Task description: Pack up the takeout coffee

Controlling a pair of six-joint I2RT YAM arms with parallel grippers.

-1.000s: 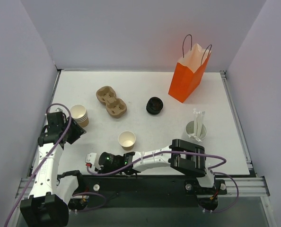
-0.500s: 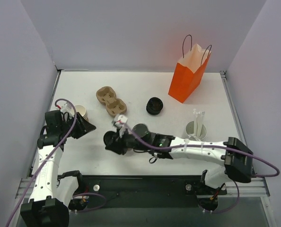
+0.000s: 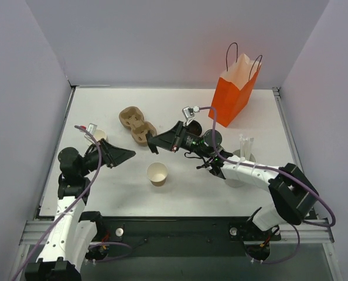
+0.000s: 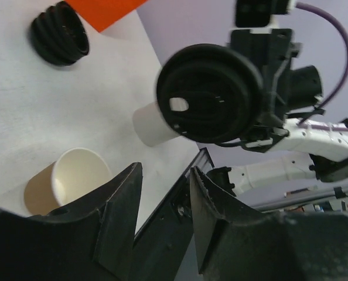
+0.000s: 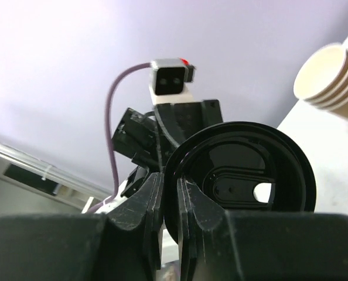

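Observation:
The tan paper cup [image 3: 157, 173] stands open, white inside, on the table's middle front; it also shows in the left wrist view [image 4: 68, 178]. My right gripper [image 3: 156, 142] hangs above the table behind the cup and is shut on a round black lid [image 5: 238, 175], gripped by its rim and held on edge. The lid [image 4: 209, 93] faces my left gripper [image 4: 165, 175], which is open and empty. In the top view the left gripper [image 3: 124, 155] points right toward the right gripper, a short gap apart.
The orange bag [image 3: 235, 91] stands at the back right. A cardboard cup carrier [image 3: 137, 126] lies at the back left, with a stack of paper cups [image 5: 332, 76] behind my left arm. A stack of black lids [image 4: 60, 32] and a white cup [image 3: 242, 159] holding stirrers are on the right.
My right arm has swung from the front edge over the cup and up to mid-table. My left gripper has left the cup stack and turned right to face it.

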